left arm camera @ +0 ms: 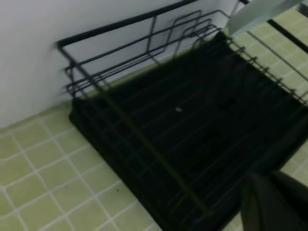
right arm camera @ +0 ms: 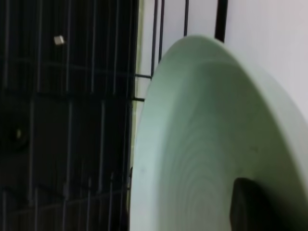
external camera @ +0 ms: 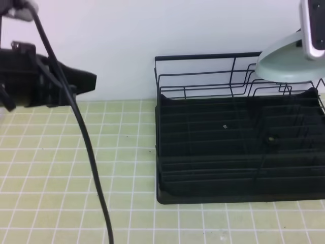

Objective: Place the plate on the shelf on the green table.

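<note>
Green tiled table [external camera: 61, 168] under a white wall: the right gripper [external camera: 311, 30] is clamped on the pale plate [external camera: 284, 63], which hangs tilted from its jaws directly over the black wire shelf [external camera: 238, 147]. Left gripper [external camera: 76, 81], closed and empty, sits well apart. No readable writing.

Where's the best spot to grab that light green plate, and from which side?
By its thin raised rim, coming in edge-on from the right side. The plate is tilted above the black wire dish rack, so only its edge fits between fingers; the right gripper already pinches it there.
</note>
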